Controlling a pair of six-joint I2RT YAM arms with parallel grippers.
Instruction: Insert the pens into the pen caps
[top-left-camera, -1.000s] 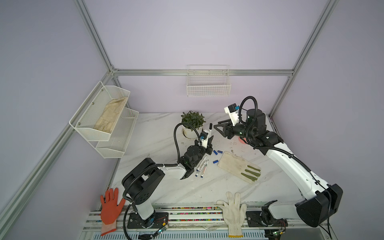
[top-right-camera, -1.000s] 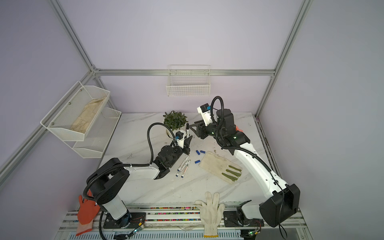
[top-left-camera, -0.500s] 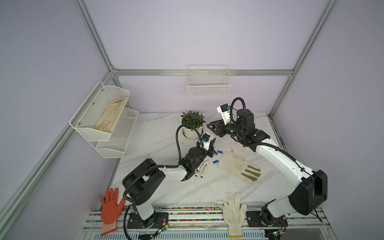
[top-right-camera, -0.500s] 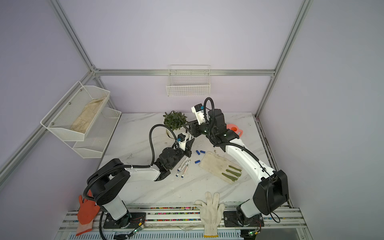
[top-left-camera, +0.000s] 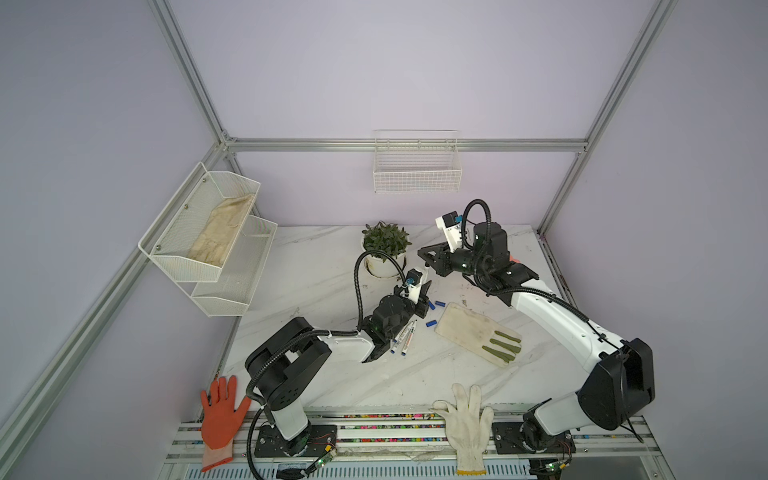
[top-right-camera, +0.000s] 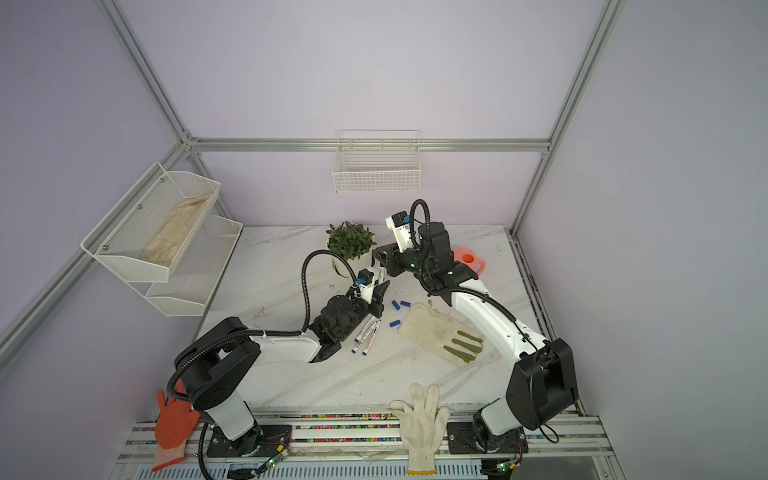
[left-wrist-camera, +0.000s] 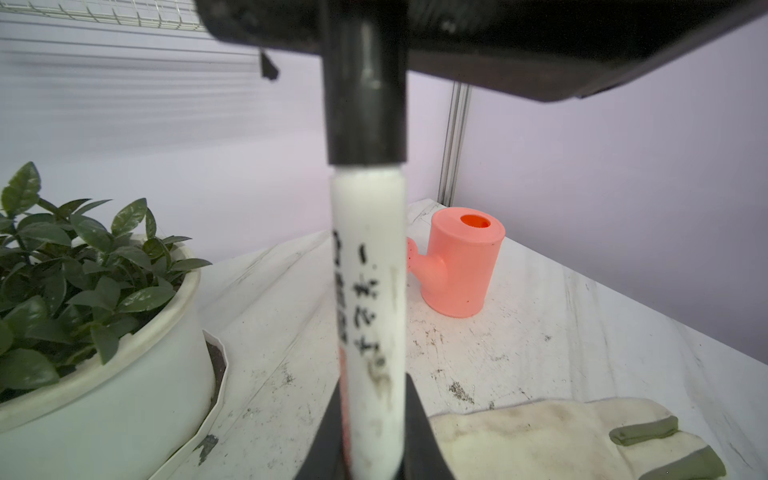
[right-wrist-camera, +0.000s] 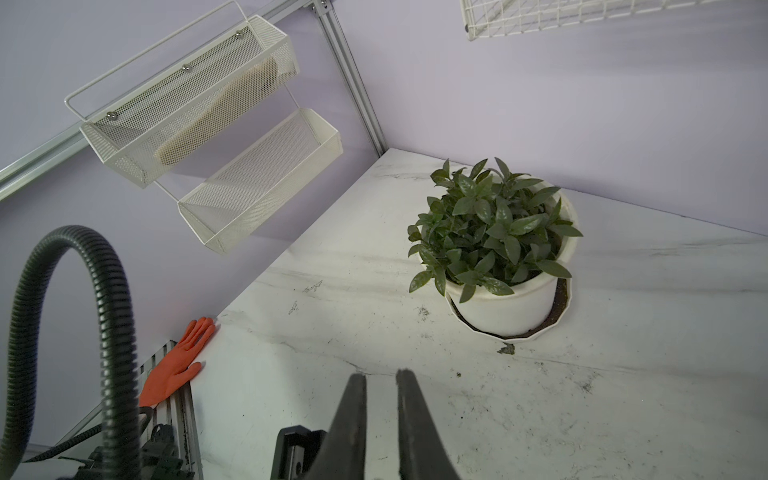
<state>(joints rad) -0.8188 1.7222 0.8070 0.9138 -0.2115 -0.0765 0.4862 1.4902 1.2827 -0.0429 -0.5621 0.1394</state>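
My left gripper (left-wrist-camera: 372, 399) is shut on a white pen (left-wrist-camera: 370, 291) with black print, held upright. A black pen cap (left-wrist-camera: 365, 95) sits on the pen's top end, and its upper part runs into the dark body of my right gripper just above. In both top views my left gripper (top-left-camera: 424, 291) stands under my right gripper (top-left-camera: 422, 252). The right gripper (right-wrist-camera: 381, 374) shows a narrow gap with the black cap between its fingers. More pens (top-left-camera: 405, 336) lie beside the left arm. Three blue pen caps (top-left-camera: 432, 304) lie just right of them.
A dirty work glove (top-left-camera: 478, 332) lies right of the caps. A potted plant (top-left-camera: 384, 245) stands behind the grippers and an orange watering can (left-wrist-camera: 461, 266) at the back right. Wire racks hang on the walls. A white glove (top-left-camera: 467, 419) and an orange glove (top-left-camera: 220, 411) hang over the front edge.
My right arm has swung left and come in over the pen that my left gripper holds, and its jaws have narrowed. The left gripper has barely moved.
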